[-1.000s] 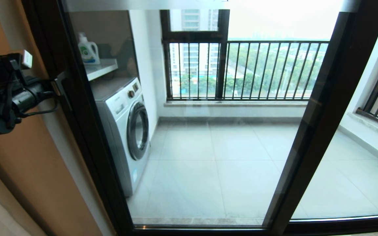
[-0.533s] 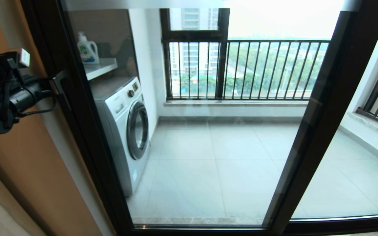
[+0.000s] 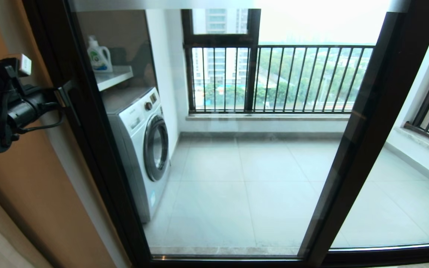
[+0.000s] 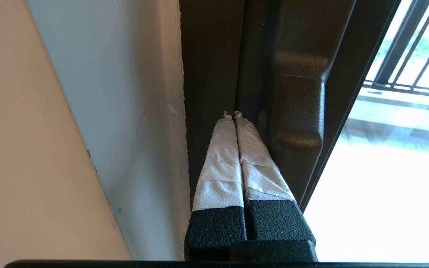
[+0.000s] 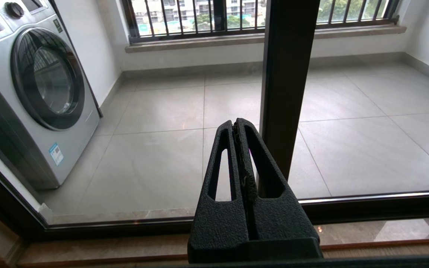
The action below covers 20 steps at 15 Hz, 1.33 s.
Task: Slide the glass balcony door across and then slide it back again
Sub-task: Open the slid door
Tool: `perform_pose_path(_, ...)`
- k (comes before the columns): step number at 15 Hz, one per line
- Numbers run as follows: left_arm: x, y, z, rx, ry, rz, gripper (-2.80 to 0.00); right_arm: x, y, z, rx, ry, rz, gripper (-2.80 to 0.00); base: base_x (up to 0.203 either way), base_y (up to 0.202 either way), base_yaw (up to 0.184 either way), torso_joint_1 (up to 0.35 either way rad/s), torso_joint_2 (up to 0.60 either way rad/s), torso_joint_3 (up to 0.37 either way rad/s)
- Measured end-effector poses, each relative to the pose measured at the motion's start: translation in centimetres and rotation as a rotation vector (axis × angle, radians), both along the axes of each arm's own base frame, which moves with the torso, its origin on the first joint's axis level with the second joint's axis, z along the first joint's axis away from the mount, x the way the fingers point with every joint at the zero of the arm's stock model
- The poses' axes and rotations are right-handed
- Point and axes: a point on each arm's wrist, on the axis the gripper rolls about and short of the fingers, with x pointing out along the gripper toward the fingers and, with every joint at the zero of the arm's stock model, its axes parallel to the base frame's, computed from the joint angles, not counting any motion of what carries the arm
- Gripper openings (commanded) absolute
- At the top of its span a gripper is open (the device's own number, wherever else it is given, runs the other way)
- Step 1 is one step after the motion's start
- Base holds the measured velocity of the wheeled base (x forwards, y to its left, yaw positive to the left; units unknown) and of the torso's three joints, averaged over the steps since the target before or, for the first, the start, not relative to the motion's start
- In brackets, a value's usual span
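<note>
Door work is in hand now. The glass balcony door [image 3: 207, 149] fills the middle of the head view, and its dark left edge sits tight against the wall at the left of the frame, so it looks closed. The left hand [image 4: 234, 115] is in the upper left of the head view. Its 2 taped fingers [image 4: 220, 163] are pressed together with nothing between them, and their tips poke into the thin groove beside the handle [image 4: 298, 111]. They touch the dark frame but do not hold the handle.

I think this is the slide step, either just starting or just ended at the wall; I cannot tell which. Next, the hand should push sideways on the handle's edge, toward the right of the frame, slow and steady, so the tips do not slip out.

The right hand [image 5: 238, 128] is held level, well above the bottom track, pinched together and holding nothing.

Past the glass is a grey tile floor [image 3: 259, 193], a washing machine [image 3: 143, 149] at the left, a soap bottle [image 3: 99, 56] on a shelf, and a black railing [image 3: 285, 78].
</note>
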Motion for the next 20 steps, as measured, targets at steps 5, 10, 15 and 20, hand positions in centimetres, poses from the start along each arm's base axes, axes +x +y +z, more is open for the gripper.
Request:
perform_pose_path(5, -0.3, 0.0, 0.0, -0.001, 0.002, 0.000, -2.80, 0.0, 0.0, 0.0, 0.000, 0.000, 0.000, -2.80, 0.000, 0.000, 0.000, 0.000, 0.00, 0.000)
perform_pose_path(10, -1.0, -0.4, 0.0, -0.004, 0.011, -0.011, -2.80, 0.0, 0.0, 0.0, 0.000, 0.000, 0.001, -2.80, 0.000, 0.000, 0.000, 0.000, 0.00, 0.000)
perform_pose_path(15, -1.6, -0.5, 0.0, -0.004, 0.017, -0.020, -2.80, 0.0, 0.0, 0.0, 0.001, 0.000, 0.000, -2.80, 0.000, 0.000, 0.000, 0.000, 0.00, 0.000)
perform_pose_path(20, -1.4, -3.0, -0.1, -0.004, 0.025, -0.086, -2.80, 0.0, 0.0, 0.0, 0.001, 0.000, 0.000, -2.80, 0.000, 0.000, 0.000, 0.000, 0.00, 0.000)
